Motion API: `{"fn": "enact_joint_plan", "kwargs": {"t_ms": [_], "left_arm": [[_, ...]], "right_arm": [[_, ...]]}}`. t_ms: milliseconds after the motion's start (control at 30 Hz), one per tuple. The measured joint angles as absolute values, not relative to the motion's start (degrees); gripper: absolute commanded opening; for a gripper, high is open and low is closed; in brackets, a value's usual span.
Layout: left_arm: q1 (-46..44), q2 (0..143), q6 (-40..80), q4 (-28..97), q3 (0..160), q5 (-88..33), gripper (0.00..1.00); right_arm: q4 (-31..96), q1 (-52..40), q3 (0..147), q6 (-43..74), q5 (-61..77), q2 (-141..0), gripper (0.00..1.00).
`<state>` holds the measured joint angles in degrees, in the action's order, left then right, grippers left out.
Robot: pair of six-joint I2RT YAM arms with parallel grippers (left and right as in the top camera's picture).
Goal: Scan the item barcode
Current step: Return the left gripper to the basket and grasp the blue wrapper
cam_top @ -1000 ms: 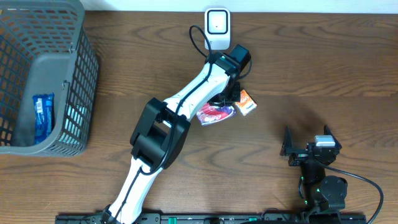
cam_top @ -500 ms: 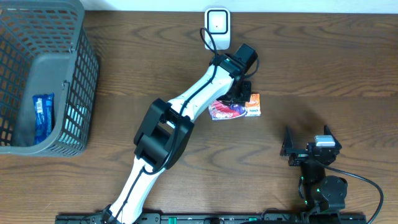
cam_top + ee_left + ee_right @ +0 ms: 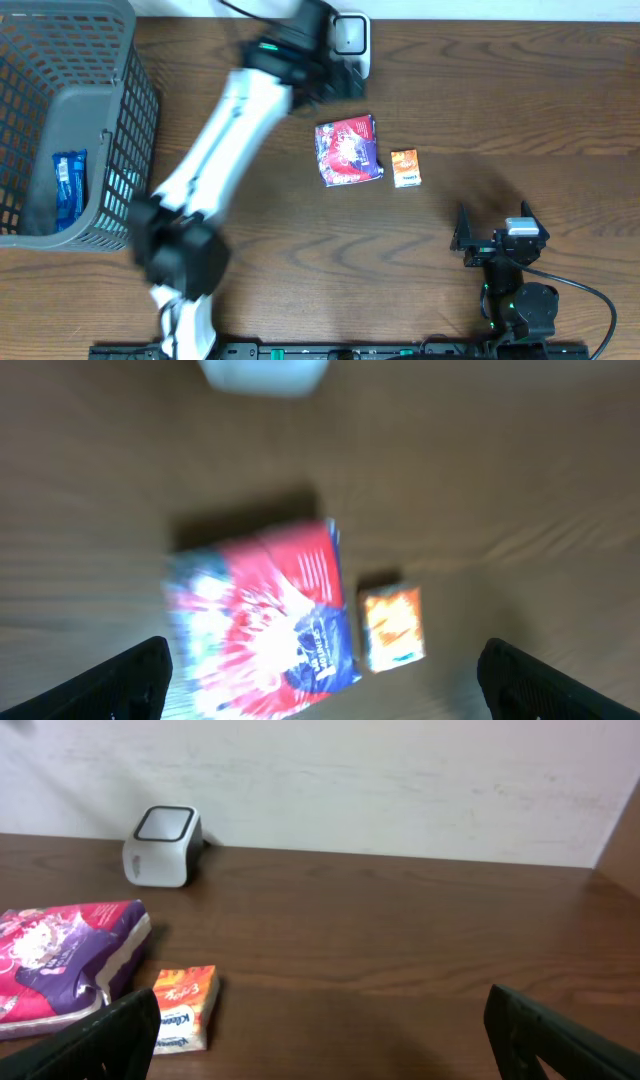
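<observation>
A red and blue packet [image 3: 347, 150] lies flat on the table, free of both grippers; in the left wrist view the packet [image 3: 262, 622] is blurred below my open fingers. A small orange tissue pack [image 3: 405, 167] lies just right of it, and the same orange pack [image 3: 182, 1008] shows in the right wrist view. The white barcode scanner [image 3: 349, 35] stands at the table's far edge. My left gripper [image 3: 338, 80] hangs open and motion-blurred between scanner and packet, holding nothing. My right gripper [image 3: 492, 235] rests open at the near right, empty.
A grey mesh basket [image 3: 140, 140] stands at the left with a blue packet [image 3: 70, 185] inside. The left arm stretches diagonally from the near edge up to the scanner. A white wall [image 3: 400, 780] rises behind the table.
The left gripper opened and let go of the red and blue packet, which now lies flat. The left arm swung up and to the left, away from it. The right arm stayed still.
</observation>
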<state>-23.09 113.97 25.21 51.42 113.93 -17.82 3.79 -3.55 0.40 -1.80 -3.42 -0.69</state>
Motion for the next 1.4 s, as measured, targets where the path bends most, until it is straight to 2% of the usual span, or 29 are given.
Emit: {"fn": "enact_joint_plan", "kwargs": {"t_ms": [233, 367, 533, 800, 967, 1333, 1400], "left_arm": [[-11.33, 98.74, 23.35, 52.71, 114.37, -16.91, 0.98], [-2.33, 94.45, 21.78, 55.07, 114.37, -10.66, 0.98], [11.9, 93.27, 20.88, 58.67, 114.37, -0.56, 0.98], [28.27, 97.01, 20.69, 66.35, 114.04, 6.5, 0.98], [32.77, 104.14, 20.69, 71.57, 113.06, 5.39, 0.98], [33.17, 118.58, 20.69, 74.32, 112.79, 4.03, 1.0], [33.17, 121.56, 20.69, 73.95, 112.79, 4.69, 0.98]], "right_arm": [[3.79, -3.55, 0.4, -1.8, -3.44, -0.69, 0.99], [3.81, -3.55, 0.4, -1.8, -3.44, -0.69, 0.99], [3.81, -3.55, 0.4, -1.8, -3.44, -0.69, 0.99], [3.81, -3.55, 0.4, -1.8, -3.44, -0.69, 0.99], [3.81, -3.55, 0.4, -1.8, -3.44, -0.69, 0.99], [3.81, -3.55, 0.4, -1.8, -3.44, -0.69, 0.99], [3.81, -3.55, 0.4, -1.8, -3.44, -0.69, 0.99]]}}
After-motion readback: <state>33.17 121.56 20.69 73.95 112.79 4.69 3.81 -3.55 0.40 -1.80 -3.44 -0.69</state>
